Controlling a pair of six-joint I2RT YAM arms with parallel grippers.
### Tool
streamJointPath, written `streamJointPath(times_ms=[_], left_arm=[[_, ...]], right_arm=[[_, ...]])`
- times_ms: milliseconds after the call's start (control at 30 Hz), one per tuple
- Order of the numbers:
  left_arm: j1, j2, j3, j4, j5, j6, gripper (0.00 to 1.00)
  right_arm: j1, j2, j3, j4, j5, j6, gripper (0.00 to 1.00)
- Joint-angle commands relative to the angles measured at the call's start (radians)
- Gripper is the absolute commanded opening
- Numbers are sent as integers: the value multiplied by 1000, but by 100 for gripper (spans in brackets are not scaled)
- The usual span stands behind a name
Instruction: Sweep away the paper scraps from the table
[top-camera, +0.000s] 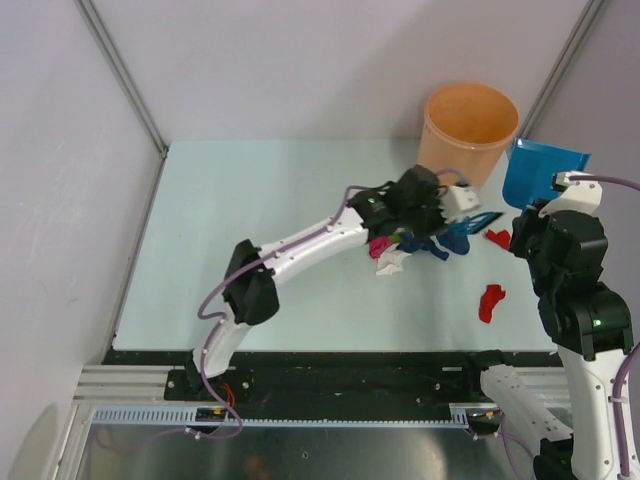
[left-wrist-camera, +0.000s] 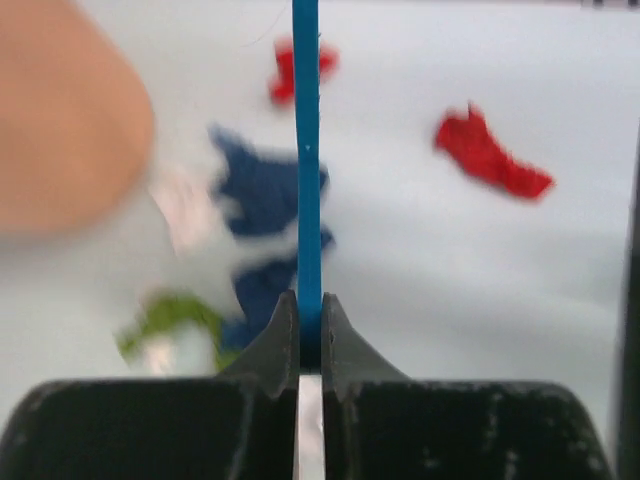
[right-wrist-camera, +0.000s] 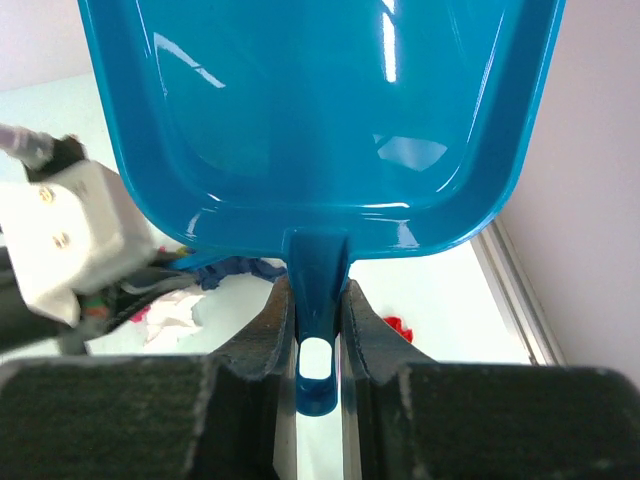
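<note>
Two fingers of my left gripper (left-wrist-camera: 310, 325) are pinched narrow on a thin blue strip (left-wrist-camera: 306, 150), seen edge-on and running straight up the left wrist view. Around it the paper scraps (left-wrist-camera: 265, 190) lie on the table (left-wrist-camera: 480, 300). There are dark blue ones just left of the strip, a green wad (left-wrist-camera: 175, 315) at lower left and a pale wad (left-wrist-camera: 185, 215) above that. A red wad (left-wrist-camera: 490, 155) lies off to the right, and a red piece (left-wrist-camera: 283, 78) sits partly behind the strip. A blurred orange bucket (left-wrist-camera: 60, 120) fills the upper left.

On the right wrist view, my right gripper (right-wrist-camera: 318, 330) is clamped on the handle of the blue dustpan (right-wrist-camera: 320, 110), whose glossy tray stands above my fingers. Whether its lip touches the table I cannot tell. Below its edge I see my other wrist's white camera block (right-wrist-camera: 65, 225), a white wad (right-wrist-camera: 175, 315) beside it and a red bit (right-wrist-camera: 398, 327) just right of my fingers.

From the top external view, my left arm (top-camera: 300, 245) reaches diagonally toward the right middle of the table. A magenta wad (top-camera: 380, 247), a white scrap (top-camera: 392, 263) and blue wads (top-camera: 432, 245) are bunched just beside its wrist. Two red scraps lie apart to the right, one (top-camera: 497, 238) near my right arm (top-camera: 580, 290) and one (top-camera: 490, 302) closer to the front edge. The bucket stands at the rear, with the dustpan just to its right.
</note>
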Motion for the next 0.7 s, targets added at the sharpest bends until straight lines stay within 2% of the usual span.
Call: streamJointPath(times_ms=[0,67,100,167,200,267,367,400,500,667], left_arm=[[-58,187,317,37,-165,496,0],[-75,251,387,83,-227,617,0],[-92,278,394,166,-242,750,0],[-107,317,340,282,-271,892,0],[-117,326,279,409,-274,1028,0],[-121,384,269,493,-266,1139,0],[-120,514,372,611,-260,1343,0],[-118,547,404,649,-254,1453,0],[-115,625,459,677,-217,1573,0],[-106,657,427,622,-235,1663,0]], right_arm=[[1,-5,18,78,50,-31,0],[0,-5,22,89,75,-38,0],[0,-4,25,89,78,-40,0],[0,-8,27,94,82,-43,0],[1,-12,27,94,84,-44,0],[5,-25,25,94,88,-44,0],[15,-38,25,98,73,-40,0],[18,-38,25,97,67,-40,0],[34,-36,22,94,53,-40,0],[51,-36,18,97,6,-34,0]])
